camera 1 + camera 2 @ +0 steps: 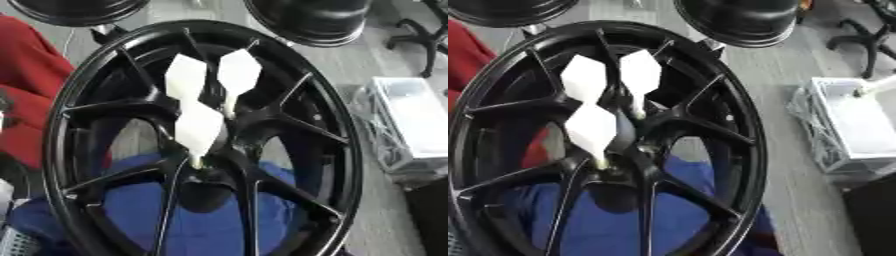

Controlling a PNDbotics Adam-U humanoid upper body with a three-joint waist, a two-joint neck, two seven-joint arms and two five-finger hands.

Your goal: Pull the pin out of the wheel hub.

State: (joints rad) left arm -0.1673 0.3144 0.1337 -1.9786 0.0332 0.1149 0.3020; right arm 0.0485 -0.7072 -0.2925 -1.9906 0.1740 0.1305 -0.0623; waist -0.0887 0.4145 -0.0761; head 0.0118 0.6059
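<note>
**A:** At the middle of the view, what stands there?

**B:** A large black wheel hub (203, 140), spoked and upright, tilted a little to the left, filling most of the picture. Three white pins sit in its centre, each with a broad flat white head on a thin stem. Two heads stand side by side, the upper left pin (185, 77) and the upper right pin (238, 72). The lower pin (199, 129) lies just below them, its stem running down into the hub centre.

**A:** And the robot's hands?

**B:** Neither hand shows in either eye view, so I cannot say whether they are open or closed.

**A:** What lies around the wheel?

**B:** Blue cloth (210, 220) shows through the lower spokes, red fabric (26, 90) at the left edge. A white tray (859, 125) rests on the grey floor to the right. Two more black wheels (745, 17) sit at the top edge.
</note>
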